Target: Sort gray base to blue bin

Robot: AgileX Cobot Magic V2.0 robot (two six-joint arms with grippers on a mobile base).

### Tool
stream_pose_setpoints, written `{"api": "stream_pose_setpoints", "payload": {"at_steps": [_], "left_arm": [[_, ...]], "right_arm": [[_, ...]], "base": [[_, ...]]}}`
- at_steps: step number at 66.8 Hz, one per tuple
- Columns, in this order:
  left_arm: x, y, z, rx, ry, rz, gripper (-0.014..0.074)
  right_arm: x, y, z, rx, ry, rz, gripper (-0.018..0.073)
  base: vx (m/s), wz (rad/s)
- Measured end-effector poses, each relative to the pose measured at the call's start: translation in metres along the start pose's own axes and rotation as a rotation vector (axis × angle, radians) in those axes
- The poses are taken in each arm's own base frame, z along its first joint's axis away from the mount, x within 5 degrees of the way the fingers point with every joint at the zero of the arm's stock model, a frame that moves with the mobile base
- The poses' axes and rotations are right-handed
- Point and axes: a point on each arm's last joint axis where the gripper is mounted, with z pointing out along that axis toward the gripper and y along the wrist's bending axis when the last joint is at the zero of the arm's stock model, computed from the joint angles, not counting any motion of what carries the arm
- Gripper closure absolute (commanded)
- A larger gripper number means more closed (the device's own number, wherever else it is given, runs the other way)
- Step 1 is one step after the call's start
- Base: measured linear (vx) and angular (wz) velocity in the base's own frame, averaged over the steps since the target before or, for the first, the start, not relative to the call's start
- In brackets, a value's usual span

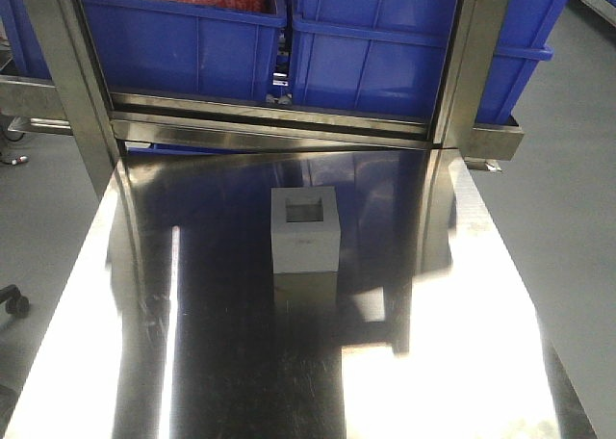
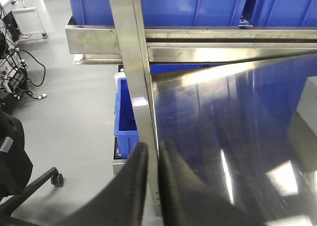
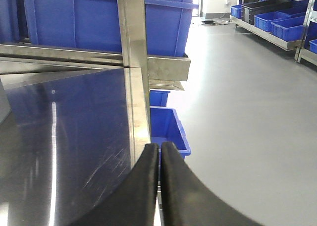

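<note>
— Two grippers showed only as dark fingertips at the frame's edge: the left gripper slightly open and the right gripper pressed together, both on nothing.
— And the gray base?
— Alone mid-counter, pocket up, well apart from both.
— The blue bin?
— Behind on the shelf, top cut off, inside unseen.

Left claw: two matte black fingers, smooth, curved, tapering to rounded tips. Right claw: identical, slight sheen.

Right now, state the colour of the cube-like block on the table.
Matte cube-like block: light gray; front view.
</note>
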Motion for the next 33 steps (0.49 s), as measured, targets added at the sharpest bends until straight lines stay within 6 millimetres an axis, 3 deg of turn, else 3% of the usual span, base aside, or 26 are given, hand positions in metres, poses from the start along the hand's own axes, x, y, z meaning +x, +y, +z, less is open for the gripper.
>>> {"api": "stream_pose_setpoints", "payload": {"at_steps": [15, 33], "left_arm": [[0.0000, 0.0000, 0.0000, 0.000, 0.000, 0.000, -0.0129], [-0.0002, -0.0005, 0.0000, 0.005, -0.002, -0.018, -0.0090]], "right_arm": [[0.0000, 0.0000, 0.0000, 0.000, 0.000, 0.000, 0.0564], [0.0000, 0.0000, 0.0000, 0.000, 0.000, 0.000, 0.0564]], "base": [[0.00, 0.00], [0.00, 0.00]]}}
